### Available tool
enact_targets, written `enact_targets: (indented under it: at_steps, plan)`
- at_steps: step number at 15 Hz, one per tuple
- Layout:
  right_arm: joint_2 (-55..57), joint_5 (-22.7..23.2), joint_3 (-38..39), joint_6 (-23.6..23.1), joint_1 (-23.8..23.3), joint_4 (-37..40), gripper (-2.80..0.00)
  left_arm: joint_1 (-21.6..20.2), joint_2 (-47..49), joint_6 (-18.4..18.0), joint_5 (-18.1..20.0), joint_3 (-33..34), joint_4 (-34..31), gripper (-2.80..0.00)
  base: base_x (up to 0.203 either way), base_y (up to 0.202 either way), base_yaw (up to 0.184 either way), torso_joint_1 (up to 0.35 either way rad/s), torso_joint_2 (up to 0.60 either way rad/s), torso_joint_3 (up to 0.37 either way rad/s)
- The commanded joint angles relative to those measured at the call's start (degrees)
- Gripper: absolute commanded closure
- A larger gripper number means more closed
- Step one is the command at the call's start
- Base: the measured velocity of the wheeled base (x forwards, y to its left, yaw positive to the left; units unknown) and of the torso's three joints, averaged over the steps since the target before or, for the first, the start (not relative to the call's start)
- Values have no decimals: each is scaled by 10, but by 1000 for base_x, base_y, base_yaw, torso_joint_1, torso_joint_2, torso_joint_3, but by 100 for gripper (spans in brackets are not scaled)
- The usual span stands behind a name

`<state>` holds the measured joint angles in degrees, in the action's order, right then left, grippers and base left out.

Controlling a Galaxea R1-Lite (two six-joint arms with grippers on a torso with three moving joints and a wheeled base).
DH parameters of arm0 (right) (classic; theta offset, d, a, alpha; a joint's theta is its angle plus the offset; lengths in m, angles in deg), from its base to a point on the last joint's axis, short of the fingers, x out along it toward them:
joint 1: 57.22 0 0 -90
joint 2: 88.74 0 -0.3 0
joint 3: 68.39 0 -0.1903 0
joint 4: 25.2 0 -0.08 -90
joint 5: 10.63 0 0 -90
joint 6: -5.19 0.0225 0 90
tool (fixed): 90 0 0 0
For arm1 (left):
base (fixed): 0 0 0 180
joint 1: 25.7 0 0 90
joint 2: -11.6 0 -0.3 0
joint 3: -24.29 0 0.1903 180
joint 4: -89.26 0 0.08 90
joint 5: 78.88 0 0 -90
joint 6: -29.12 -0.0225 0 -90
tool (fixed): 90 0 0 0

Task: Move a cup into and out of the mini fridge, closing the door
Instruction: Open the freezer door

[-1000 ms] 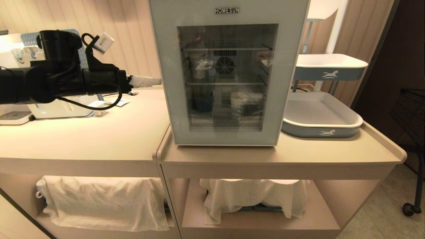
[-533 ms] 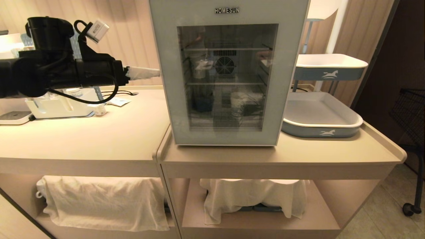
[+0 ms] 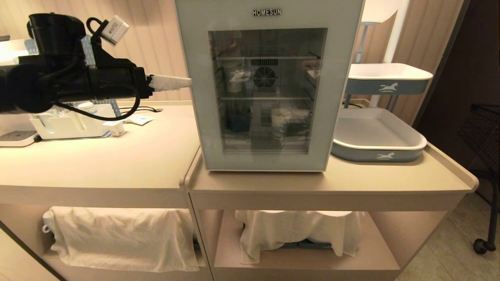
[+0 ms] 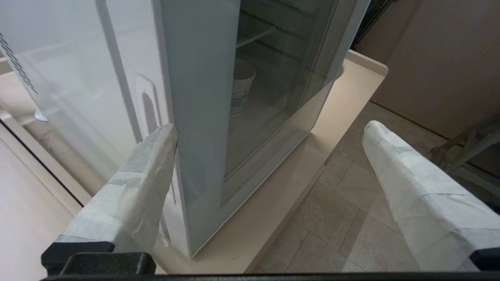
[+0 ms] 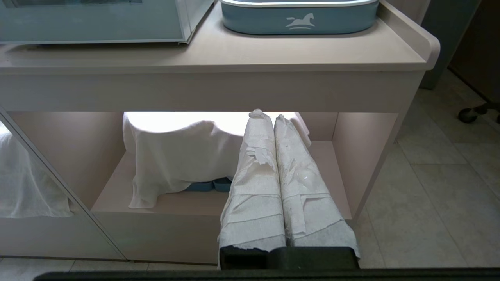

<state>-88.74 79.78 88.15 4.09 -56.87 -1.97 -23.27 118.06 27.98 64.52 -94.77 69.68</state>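
Cup [image 4: 242,84] dim behind the door [image 4: 203,97] glass; left fingers [image 4: 133,187] wide, right fingers [image 5: 269,179] pressed together

Pale grey door [image 3: 336,78] frames dark glass on the white mini fridge [image 4: 78,58], black HOMESUN lettering up top. A white cup [image 4: 242,84] sits inside. Blue-and-white trays [image 3: 377,150] carry white horse logos; white cloths [image 3: 121,238] hang below the beige counter [image 3: 117,156].

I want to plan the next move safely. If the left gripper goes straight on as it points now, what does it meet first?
Probably the door edge of the fridge. The left gripper is open, with one finger already at the seam beside the door; the other points past its front, though depth is unclear.
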Motion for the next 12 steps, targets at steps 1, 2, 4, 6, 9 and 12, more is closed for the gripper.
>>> enact_targets:
  at_steps: [1, 2, 4, 6, 9, 12]
  plan:
    - [0, 0, 0, 0, 0, 0, 0, 2, -4, 0, 3, 3, 2, -280, 0, 0, 0, 0, 0, 0]
    - [0, 0, 0, 0, 0, 0, 0, 1, -2, 0, 3, 3, 2, -280, 0, 0, 0, 0, 0, 0]
    - [0, 0, 0, 0, 0, 0, 0, 1, 1, 0, 3, 2, 3, -280, 0, 0, 0, 0, 0, 0]
    - [0, 0, 0, 0, 0, 0, 0, 1, 7, -1, 3, 2, 10, -280, 0, 0, 0, 0, 0, 0]
    - [0, 0, 0, 0, 1, 0, 0, 0, 12, -4, 2, 2, 12, -280, 0, 0, 0, 0, 0, 0]
    - [0, 0, 0, 0, 1, 0, 0, -10, 4, -9, -13, 13, 9, -280, 0, 0, 0, 0, 0, 0]
